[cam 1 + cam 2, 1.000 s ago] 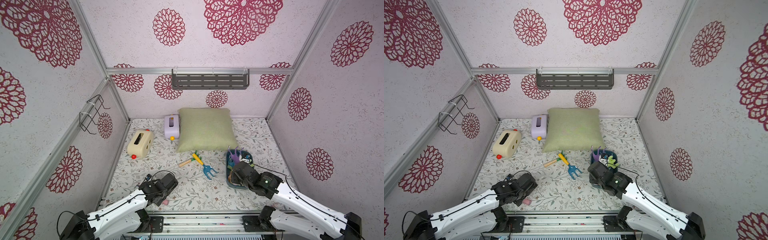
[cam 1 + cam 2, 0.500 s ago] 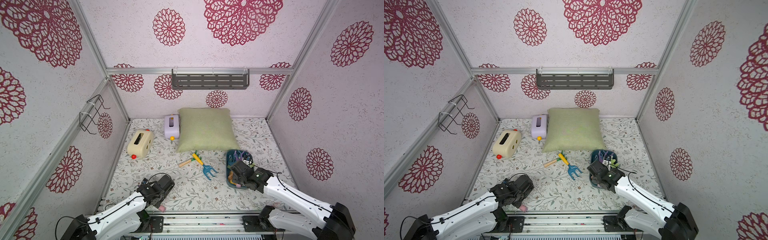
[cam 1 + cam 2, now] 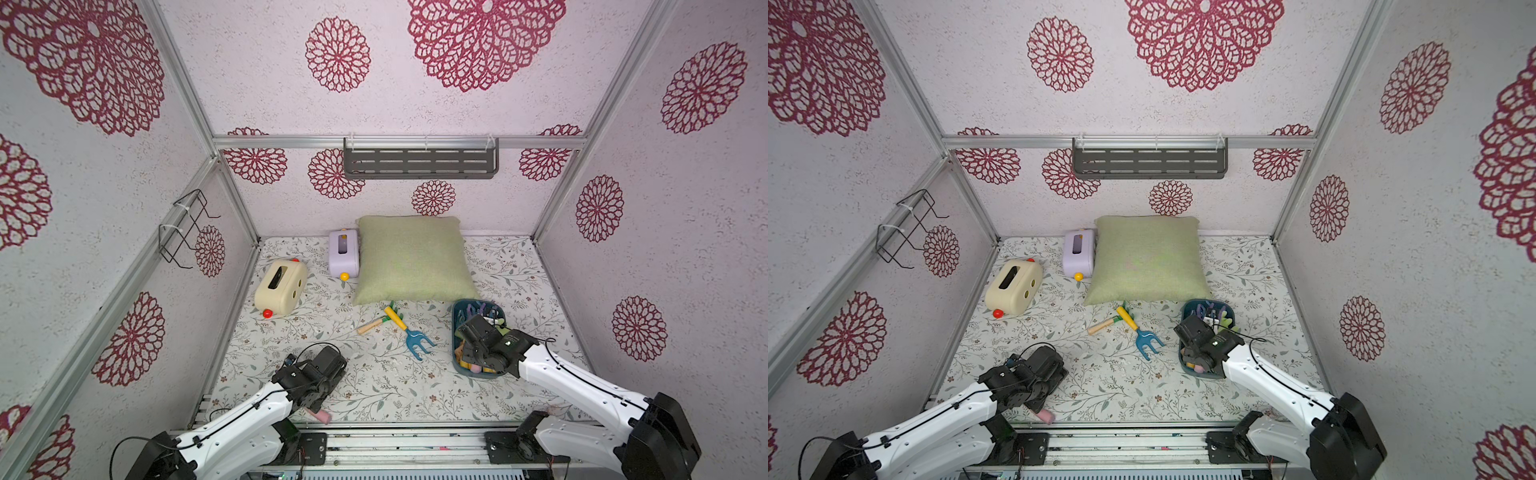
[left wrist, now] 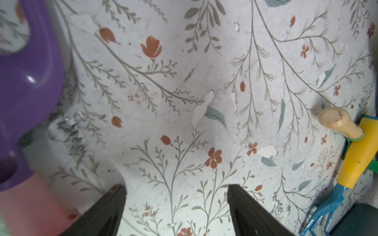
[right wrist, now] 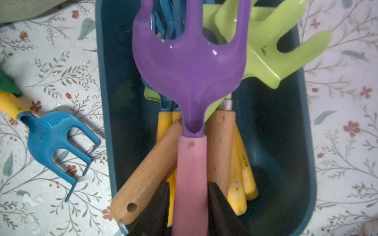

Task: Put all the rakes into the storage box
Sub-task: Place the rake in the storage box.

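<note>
The dark teal storage box (image 3: 456, 332) (image 5: 286, 143) sits on the floor at the right. A purple rake (image 5: 190, 67) with a pink handle (image 5: 191, 159) lies in it, on top of several other tools. My right gripper (image 5: 189, 183) (image 3: 473, 332) is over the box's near end. Its jaws flank the pink handle, and a thin gap shows beside one finger (image 5: 161, 196). A blue rake (image 3: 415, 338) (image 5: 53, 139) with a yellow handle lies on the floor just left of the box. My left gripper (image 4: 176, 186) (image 3: 328, 365) hangs open over bare floor.
A purple tool (image 4: 26, 81) with a pink handle (image 3: 322, 414) lies beside and under my left gripper. A wooden-handled tool (image 3: 372, 326) crosses the blue rake's handle. At the back are a green pillow (image 3: 411, 259), a cream box (image 3: 280, 291) and a lilac box (image 3: 344, 254).
The purple rake has sunk from above the box rim down into the box. The right jaws have loosened on its pink handle. The left gripper has narrowed slightly.
</note>
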### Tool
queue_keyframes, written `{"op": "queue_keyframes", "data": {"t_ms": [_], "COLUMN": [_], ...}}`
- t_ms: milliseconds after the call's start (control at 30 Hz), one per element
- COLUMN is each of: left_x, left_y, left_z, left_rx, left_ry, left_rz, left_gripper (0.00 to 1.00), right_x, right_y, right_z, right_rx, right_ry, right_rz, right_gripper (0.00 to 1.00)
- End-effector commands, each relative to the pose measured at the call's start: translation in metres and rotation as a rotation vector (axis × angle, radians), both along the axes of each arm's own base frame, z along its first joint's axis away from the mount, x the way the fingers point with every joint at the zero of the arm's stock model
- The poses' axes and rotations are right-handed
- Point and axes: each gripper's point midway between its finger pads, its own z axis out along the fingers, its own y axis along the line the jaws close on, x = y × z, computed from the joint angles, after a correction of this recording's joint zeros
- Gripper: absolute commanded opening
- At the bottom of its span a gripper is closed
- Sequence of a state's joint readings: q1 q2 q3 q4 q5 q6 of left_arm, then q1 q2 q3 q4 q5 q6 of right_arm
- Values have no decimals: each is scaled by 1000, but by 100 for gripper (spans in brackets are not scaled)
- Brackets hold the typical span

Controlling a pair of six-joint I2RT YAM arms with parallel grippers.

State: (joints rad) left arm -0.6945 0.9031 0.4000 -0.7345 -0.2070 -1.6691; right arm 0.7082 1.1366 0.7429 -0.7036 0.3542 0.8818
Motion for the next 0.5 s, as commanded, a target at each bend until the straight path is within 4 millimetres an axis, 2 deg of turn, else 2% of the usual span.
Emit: {"op": "queue_keyframes", "data": {"t_ms": [0, 67, 100, 200, 267, 467], "left_x": [-11, -17, -22, -35, -43, -58], "left_y": [10, 17, 21, 30, 34, 43], "left_z": [8, 14, 15, 17, 16, 13], "left_rx": [27, 39, 44, 41, 34, 39], "left_ry": [36, 52, 65, 93, 115, 165], "left_rz": [15, 33, 52, 107, 142, 216], "left_gripper": [88, 88, 89, 89, 89, 89], "right_x": [7, 8, 8, 9, 10, 12], "right_y": [3, 3, 3, 4, 3, 0], "right_z": [20, 27, 30, 41, 48, 67], "right_rx": [22, 27, 27, 39, 41, 33], "right_ry": [-47, -63, -68, -100, -118, -171], "right_rz": [15, 23, 29, 47, 58, 76], "right_gripper": [55, 58, 66, 74, 98, 99]}}
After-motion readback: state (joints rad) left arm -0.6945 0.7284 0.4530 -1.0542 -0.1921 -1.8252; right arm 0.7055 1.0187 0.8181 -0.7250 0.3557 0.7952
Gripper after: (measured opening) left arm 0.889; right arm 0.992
